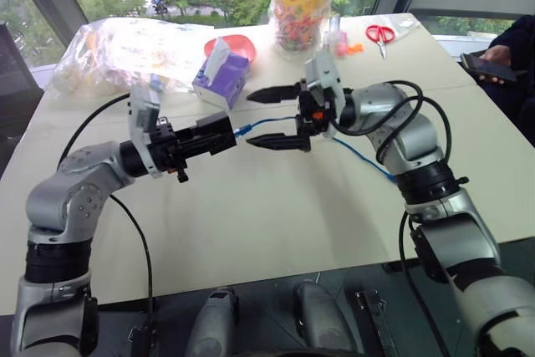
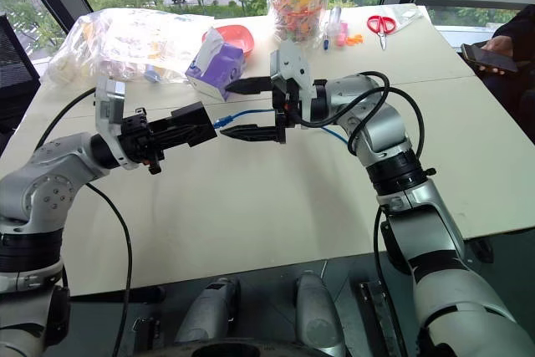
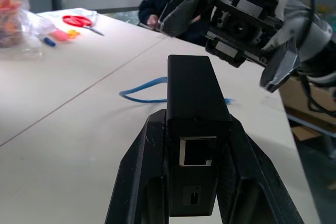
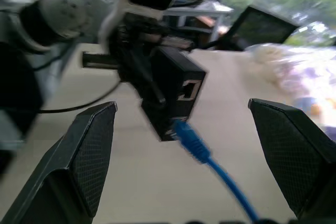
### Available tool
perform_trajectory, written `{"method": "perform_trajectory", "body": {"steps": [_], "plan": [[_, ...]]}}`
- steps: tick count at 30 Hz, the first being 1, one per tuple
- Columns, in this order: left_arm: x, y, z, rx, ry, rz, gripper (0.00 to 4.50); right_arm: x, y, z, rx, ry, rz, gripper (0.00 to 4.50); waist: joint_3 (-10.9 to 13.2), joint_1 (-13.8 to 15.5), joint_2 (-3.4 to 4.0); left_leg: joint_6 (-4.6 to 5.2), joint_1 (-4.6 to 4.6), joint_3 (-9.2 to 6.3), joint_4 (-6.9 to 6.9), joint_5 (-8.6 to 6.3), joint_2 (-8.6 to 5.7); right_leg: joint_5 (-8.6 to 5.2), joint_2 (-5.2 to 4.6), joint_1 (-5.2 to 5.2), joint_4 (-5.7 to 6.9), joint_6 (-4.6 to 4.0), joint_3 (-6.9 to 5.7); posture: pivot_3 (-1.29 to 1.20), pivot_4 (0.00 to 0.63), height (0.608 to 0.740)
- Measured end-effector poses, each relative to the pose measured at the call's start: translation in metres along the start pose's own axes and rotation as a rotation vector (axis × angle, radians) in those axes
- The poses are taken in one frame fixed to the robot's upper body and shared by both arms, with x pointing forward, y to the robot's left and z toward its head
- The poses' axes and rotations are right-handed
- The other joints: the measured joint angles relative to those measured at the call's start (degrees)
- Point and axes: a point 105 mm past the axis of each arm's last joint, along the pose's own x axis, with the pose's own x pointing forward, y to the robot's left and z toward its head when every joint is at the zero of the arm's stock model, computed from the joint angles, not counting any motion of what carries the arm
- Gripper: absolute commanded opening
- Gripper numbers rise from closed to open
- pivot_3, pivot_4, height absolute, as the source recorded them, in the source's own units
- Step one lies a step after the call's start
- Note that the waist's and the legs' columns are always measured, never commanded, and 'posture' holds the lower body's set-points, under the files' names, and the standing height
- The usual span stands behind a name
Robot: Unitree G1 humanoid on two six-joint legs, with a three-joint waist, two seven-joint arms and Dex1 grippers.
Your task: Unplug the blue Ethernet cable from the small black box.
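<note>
Hanging between the right gripper's (image 4: pixel 181 129) wide jaws, the blue Ethernet cable (image 4: pixel 197 148).

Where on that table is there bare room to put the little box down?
The near half of the table, between the two arms, is bare. The far edge is crowded: plastic bag, tissue box, candy jar, scissors.
</note>
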Motion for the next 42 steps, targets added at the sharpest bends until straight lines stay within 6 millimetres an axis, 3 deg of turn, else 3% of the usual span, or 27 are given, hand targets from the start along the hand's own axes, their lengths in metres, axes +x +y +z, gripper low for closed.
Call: {"method": "perform_trajectory", "body": {"steps": [8, 21, 24, 29, 30, 41, 42], "plan": [[0.000, -0.005, 0.003, -0.040, 0.011, -0.043, 0.51, 0.006, 0.010, -0.006, 0.109, 0.009, 0.113, 4.19, 0.0, -0.2, 0.00, 0.00, -0.01, 0.01, -0.01, 0.00, 0.01, 0.01, 0.01, -0.05, 0.01, 0.02, 0.00, 0.00, 0.150, 0.740], [-0.001, -0.021, 0.007, -0.053, 0.050, -0.116, 0.51, 0.012, 0.000, -0.021, 0.153, 0.048, 0.091, 4.19, 0.0, -0.2, 0.00, -0.01, -0.05, 0.01, -0.01, 0.00, 0.01, 0.01, 0.02, -0.10, 0.01, 0.02, 0.00, 0.00, 0.150, 0.740], [-0.002, -0.020, 0.007, -0.052, 0.054, -0.114, 0.51, 0.011, 0.001, -0.022, 0.153, 0.056, 0.098, 2.91, 0.0, -0.2, 0.00, -0.01, -0.05, 0.01, -0.01, 0.00, 0.01, 0.01, 0.02, -0.10, 0.01, 0.03, 0.00, 0.00, 0.150, 0.740], [-0.002, -0.020, 0.007, -0.051, 0.054, -0.114, 0.51, 0.009, 0.000, -0.026, 0.164, 0.064, 0.098, 0.28, 0.0, -0.2, 0.00, -0.01, -0.05, 0.01, -0.01, 0.00, 0.01, 0.00, 0.02, -0.10, 0.01, 0.02, 0.00, 0.00, 0.150, 0.740], [-0.002, -0.020, 0.007, -0.049, 0.053, -0.112, 0.51, 0.009, 0.001, -0.026, 0.163, 0.066, 0.103, 0.04, 0.0, -0.2, 0.00, -0.01, -0.05, 0.01, -0.01, 0.00, 0.01, 0.00, 0.01, -0.10, 0.01, 0.03, 0.00, 0.00, 0.150, 0.740], [-0.002, -0.024, 0.006, -0.031, 0.063, -0.123, 0.51, 0.009, 0.004, -0.027, 0.189, 0.075, 0.131, 0.04, 0.0, -0.2, 0.00, -0.01, -0.05, 0.01, -0.02, 0.00, 0.01, 0.00, 0.02, -0.10, 0.01, 0.02, 0.00, 0.00, 0.150, 0.740], [-0.003, -0.024, 0.006, -0.031, 0.065, -0.125, 0.51, 0.009, 0.005, -0.027, 0.201, 0.076, 0.138, 0.33, 0.0, -0.2, 0.00, -0.01, -0.05, 0.01, -0.02, 0.00, 0.01, 0.00, 0.02, -0.10, 0.01, 0.02, 0.00, 0.00, 0.150, 0.740]]}}
